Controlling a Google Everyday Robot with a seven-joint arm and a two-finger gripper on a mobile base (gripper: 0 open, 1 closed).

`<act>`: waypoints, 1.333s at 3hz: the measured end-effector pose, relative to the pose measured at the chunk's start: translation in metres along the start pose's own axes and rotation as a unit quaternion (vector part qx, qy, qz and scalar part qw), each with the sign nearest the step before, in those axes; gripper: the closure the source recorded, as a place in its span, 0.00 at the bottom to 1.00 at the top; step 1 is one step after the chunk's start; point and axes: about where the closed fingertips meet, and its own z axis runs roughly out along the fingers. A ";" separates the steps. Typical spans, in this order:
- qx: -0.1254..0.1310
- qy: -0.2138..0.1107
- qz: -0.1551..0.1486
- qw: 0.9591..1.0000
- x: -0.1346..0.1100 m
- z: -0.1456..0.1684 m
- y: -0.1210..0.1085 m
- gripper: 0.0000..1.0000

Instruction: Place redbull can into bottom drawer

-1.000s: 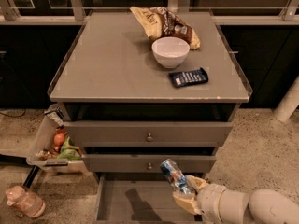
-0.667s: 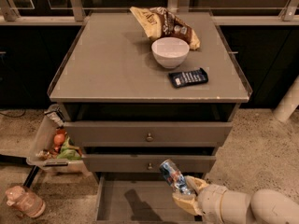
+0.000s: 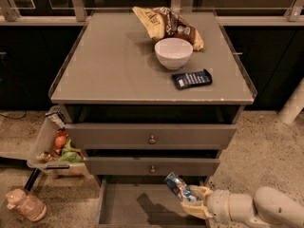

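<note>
tool (image 3: pixel 191 201) clamped narrow on the redbull can (image 3: pixel 178 189); can is tilted, its top leaning up and away from the tool. versus a second ago it has dipped noticeably, so it's still carrying and hasn't released. bottom drawer (image 3: pixel 118 210) is open directly below the tool. counter (image 3: pixel 114 65) is well above.

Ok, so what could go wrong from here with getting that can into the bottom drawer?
The pincer holds the redbull can tilted over the right side of the open bottom drawer. Released like this, it would likely tip and roll on the flat floor. The can's top also sits close under the front of the middle drawer, so an upward move could knock it. The bottom drawer's right wall is hidden behind the arm, so clearance there is uncertain.
</note>
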 end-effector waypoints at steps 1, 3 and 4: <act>-0.050 -0.010 0.062 0.997 0.062 0.029 -0.019 1.00; -0.099 -0.015 0.155 0.983 0.142 0.093 -0.020 1.00; -0.078 0.008 0.180 0.981 0.156 0.107 -0.029 1.00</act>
